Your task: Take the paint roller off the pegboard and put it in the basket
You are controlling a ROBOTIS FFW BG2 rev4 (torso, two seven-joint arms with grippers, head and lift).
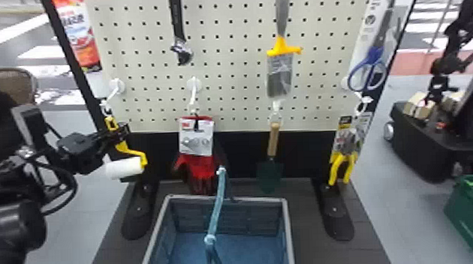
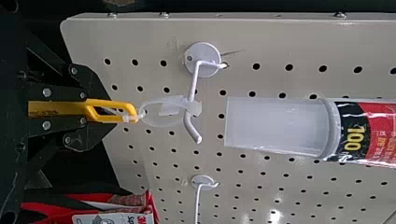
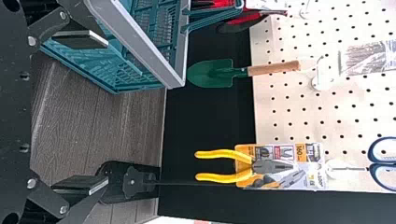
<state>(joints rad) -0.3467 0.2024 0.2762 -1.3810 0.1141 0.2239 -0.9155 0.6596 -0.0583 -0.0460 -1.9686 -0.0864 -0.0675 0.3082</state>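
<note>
The paint roller [image 1: 126,167] hangs at the pegboard's [image 1: 233,69] left side in the head view. Its frame is yellow, with an elongated opening at the handle's upper end; lower down it bends sideways and meets the right end of a plain white, cylindrical sleeve. The sleeve lies nearly level, its right end slightly higher. A clear plastic loop [image 2: 161,113] is tied through the handle's opening and sits around a white hook [image 2: 193,84] on the board. The left gripper [image 1: 121,132] has its fingers clamped on the yellow handle just below that opening, one on each side. Below and to the right of the roller, in front of the board, stands the basket [image 1: 226,197], grey-rimmed and blue inside, with a raised blue handle [image 1: 216,207]. Red gloves [image 1: 199,164] hang beside the roller, followed by a green trowel [image 1: 270,173] with a wooden grip and yellow-handled pliers [image 1: 342,165] on a card. The right gripper [image 3: 105,112] is near the basket in the right wrist view, its fingers spread wide apart with nothing between them.
</note>
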